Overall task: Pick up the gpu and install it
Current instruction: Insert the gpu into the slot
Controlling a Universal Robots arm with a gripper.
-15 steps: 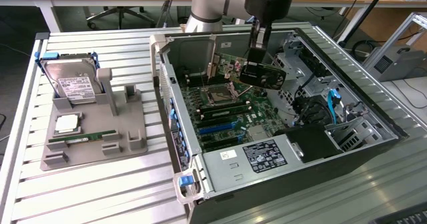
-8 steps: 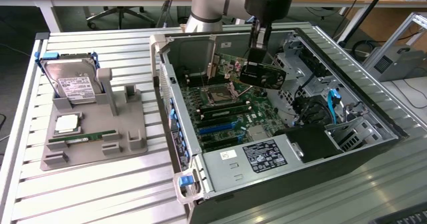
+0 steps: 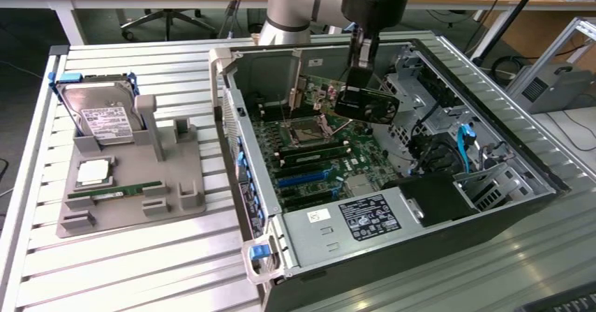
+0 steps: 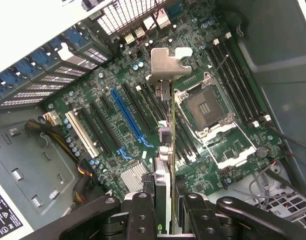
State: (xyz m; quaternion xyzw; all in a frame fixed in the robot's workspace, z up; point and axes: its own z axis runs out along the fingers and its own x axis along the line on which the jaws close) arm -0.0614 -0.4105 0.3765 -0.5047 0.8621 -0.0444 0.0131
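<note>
On the surface at the exterior view's left, the holder kept the drive upright (easy grabbing, I'd guess). Over the open case, the claw pinched the gpu edge-on above the board, probably to meet a slot.

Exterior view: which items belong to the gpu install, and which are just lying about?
In the job:
- gpu, held in the pincer
- motherboard in the open computer case

Lying about:
- hard drive
- RAM stick
- grey holder
</note>
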